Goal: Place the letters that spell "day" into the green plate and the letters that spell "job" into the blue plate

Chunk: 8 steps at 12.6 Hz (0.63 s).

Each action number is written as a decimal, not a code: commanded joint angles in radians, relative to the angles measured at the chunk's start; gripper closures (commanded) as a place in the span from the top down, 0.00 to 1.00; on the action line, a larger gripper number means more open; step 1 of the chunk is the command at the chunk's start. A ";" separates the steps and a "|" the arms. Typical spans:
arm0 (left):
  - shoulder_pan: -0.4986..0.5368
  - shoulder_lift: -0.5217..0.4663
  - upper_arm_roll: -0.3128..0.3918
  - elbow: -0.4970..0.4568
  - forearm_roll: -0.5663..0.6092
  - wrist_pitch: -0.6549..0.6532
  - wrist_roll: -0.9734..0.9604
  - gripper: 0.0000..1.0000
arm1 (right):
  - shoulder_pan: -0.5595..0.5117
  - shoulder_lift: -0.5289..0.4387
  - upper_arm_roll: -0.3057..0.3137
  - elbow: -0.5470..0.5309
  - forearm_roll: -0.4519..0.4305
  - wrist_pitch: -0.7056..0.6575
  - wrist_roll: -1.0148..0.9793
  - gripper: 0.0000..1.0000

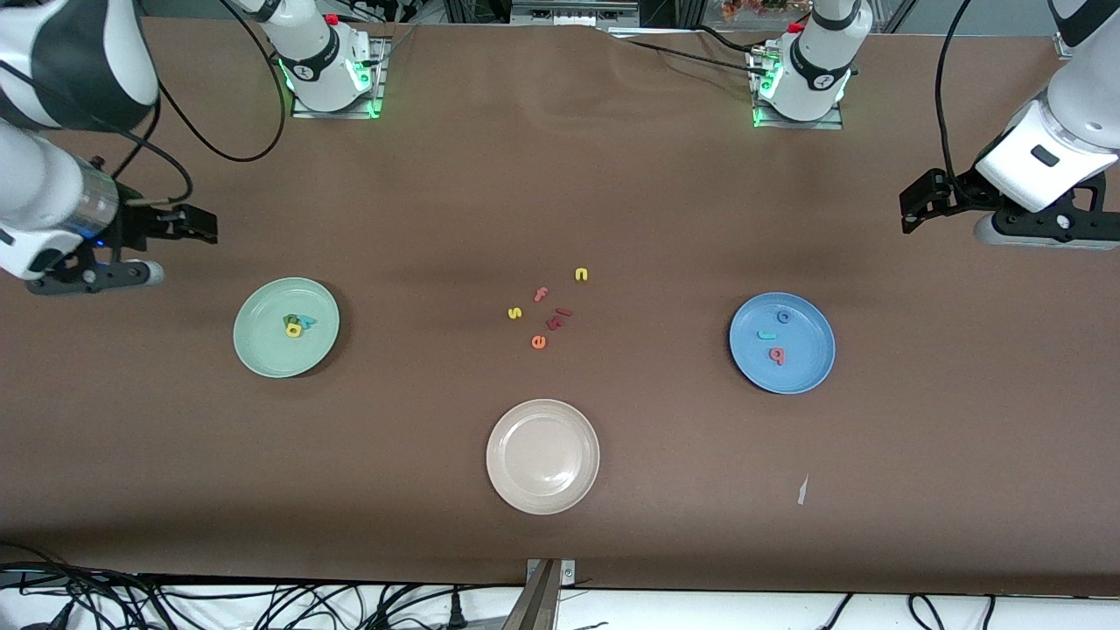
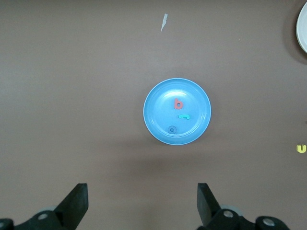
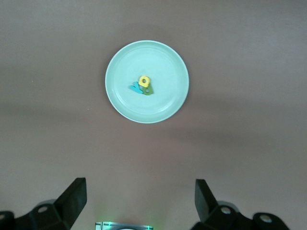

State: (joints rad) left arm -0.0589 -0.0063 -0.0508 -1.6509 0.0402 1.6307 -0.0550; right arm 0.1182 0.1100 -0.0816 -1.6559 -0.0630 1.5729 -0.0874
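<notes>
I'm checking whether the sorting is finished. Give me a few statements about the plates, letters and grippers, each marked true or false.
1. The green plate holds three letters. True.
2. The pink b lies on the white plate. False: it lies in the blue plate.
3. The left gripper holds a letter. False: it is open and empty.
4. The yellow s lies on the table. True.
5. The right gripper is open. True.
</notes>
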 commanded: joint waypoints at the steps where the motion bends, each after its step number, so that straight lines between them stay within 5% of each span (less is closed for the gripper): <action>1: -0.004 -0.008 0.005 0.002 0.017 -0.003 0.018 1.00 | -0.006 -0.038 -0.033 0.033 -0.011 -0.057 -0.018 1.00; 8: -0.006 -0.009 0.005 0.002 0.017 -0.005 0.018 1.00 | 0.064 -0.075 -0.128 0.080 -0.004 -0.140 -0.014 1.00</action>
State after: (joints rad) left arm -0.0588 -0.0063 -0.0508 -1.6508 0.0402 1.6307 -0.0548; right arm 0.1596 0.0314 -0.1829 -1.6053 -0.0631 1.4689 -0.0920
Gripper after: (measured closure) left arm 0.000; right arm 0.000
